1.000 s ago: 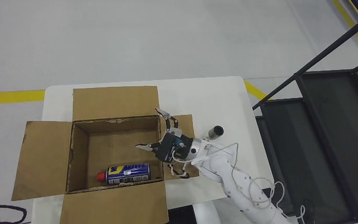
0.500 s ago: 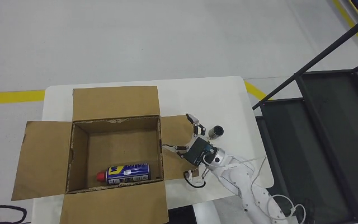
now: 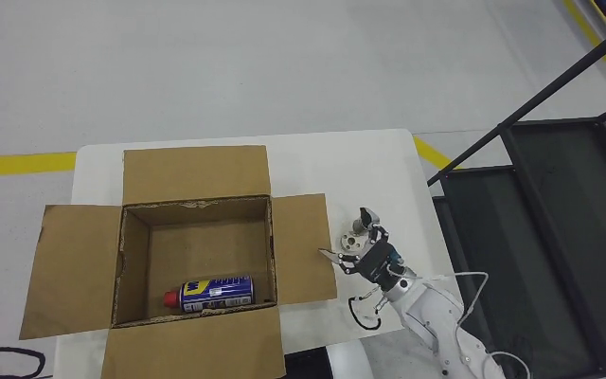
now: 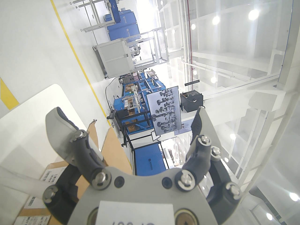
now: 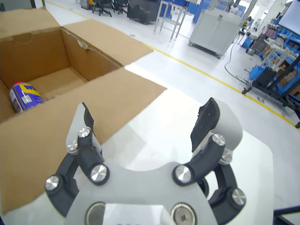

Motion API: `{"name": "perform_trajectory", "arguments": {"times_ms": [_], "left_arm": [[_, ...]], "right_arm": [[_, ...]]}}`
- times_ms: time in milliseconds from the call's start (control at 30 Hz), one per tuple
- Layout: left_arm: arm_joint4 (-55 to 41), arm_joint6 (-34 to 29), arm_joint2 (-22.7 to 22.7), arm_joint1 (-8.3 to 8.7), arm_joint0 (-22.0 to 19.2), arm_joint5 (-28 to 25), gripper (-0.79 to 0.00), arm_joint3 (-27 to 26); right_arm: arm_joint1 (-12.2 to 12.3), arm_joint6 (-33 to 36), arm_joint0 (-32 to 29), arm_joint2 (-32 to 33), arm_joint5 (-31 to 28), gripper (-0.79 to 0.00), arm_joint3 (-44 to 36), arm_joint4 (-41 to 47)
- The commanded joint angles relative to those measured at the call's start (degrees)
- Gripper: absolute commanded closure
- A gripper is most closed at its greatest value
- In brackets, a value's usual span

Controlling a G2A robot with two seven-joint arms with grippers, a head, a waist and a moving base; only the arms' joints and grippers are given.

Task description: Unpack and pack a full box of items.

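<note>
Just beside the right gripper (image 5: 147, 108), spread wide and grasping nothing above the table (image 5: 168, 127): the box (image 5: 42, 47), flaps out, with the spray can (image 5: 24, 94) lying inside, well apart from the jaws. Could snag the near flap on a low reach and drag the box; could roll the can with an off-centre pinch. Hard to separate from the gripper from above: a small grey item (image 3: 361, 225). Partly hidden behind cardboard in the right wrist view: the can. Left gripper (image 4: 129, 118) likewise spread and empty, aimed up into the room.

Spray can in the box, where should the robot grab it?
The spray can lies on its side in the cardboard box, close to one wall. Best guess: come straight down through the open top and pinch its blue middle across the round sides.
</note>
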Motion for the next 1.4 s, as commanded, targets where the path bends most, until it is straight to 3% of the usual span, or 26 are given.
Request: {"name": "perform_trajectory", "arguments": {"times_ms": [0, 567, 900, 1367], "left_arm": [[0.0, 0.0, 0.0, 0.0, 0.0, 0.0, -0.785, 0.0], [0.0, 0.0, 0.0, 0.0, 0.0, 0.0, -0.785, 0.0], [0.0, 0.0, 0.0, 0.0, 0.0, 0.0, -0.785, 0.0], [0.0, 0.0, 0.0, 0.0, 0.0, 0.0, -0.785, 0.0]], "right_arm": [[0.13, -0.37, -1.52, 1.63, 0.22, -0.785, -0.11, 1.91], [0.76, -4.45, -10.73, 7.61, 1.97, -0.785, 3.13, 5.78], [0.73, -5.84, -10.94, 7.19, 2.96, -0.785, 6.03, 7.26], [0.81, -1.59, -9.18, 6.79, 2.86, -0.785, 8.19, 9.51]]}}
